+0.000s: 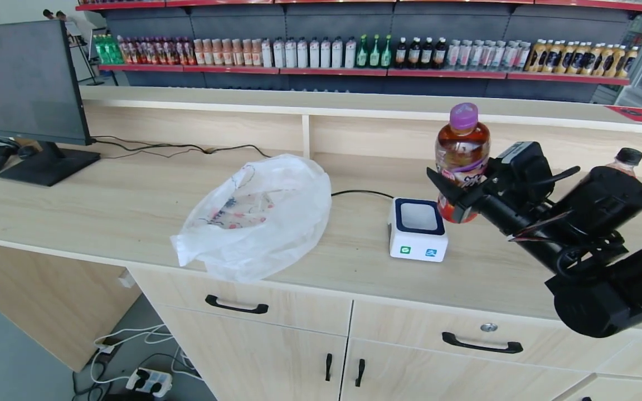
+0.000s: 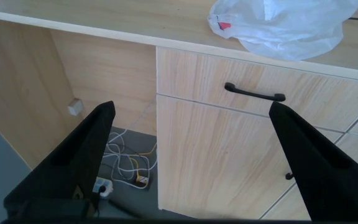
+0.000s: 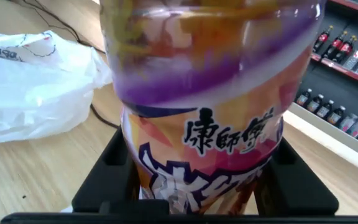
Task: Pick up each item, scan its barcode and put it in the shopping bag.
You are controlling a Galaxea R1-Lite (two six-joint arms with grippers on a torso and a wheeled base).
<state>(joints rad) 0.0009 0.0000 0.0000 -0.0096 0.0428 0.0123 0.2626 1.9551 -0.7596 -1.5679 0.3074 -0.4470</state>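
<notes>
My right gripper point(image 1: 450, 201) is shut on a tea bottle point(image 1: 461, 161) with a purple cap and orange-purple label, held upright just right of the white barcode scanner point(image 1: 417, 229) and slightly above the counter. The same bottle point(image 3: 204, 106) sits between the black fingers point(image 3: 107, 171) in the right wrist view. A translucent white shopping bag point(image 1: 257, 214) lies crumpled on the counter left of the scanner, with some printed markings visible on it. My left gripper point(image 2: 191, 162) hangs open below the counter edge, facing the cabinet front, with the bag point(image 2: 284, 25) above it.
A second bottle with a black cap point(image 1: 627, 159) stands behind my right arm. A monitor point(image 1: 23, 89) sits at the counter's far left with cables. A raised wooden ledge point(image 1: 354, 111) runs along the back. Drawer handles point(image 2: 253, 93) and floor cables point(image 2: 126, 165) lie below.
</notes>
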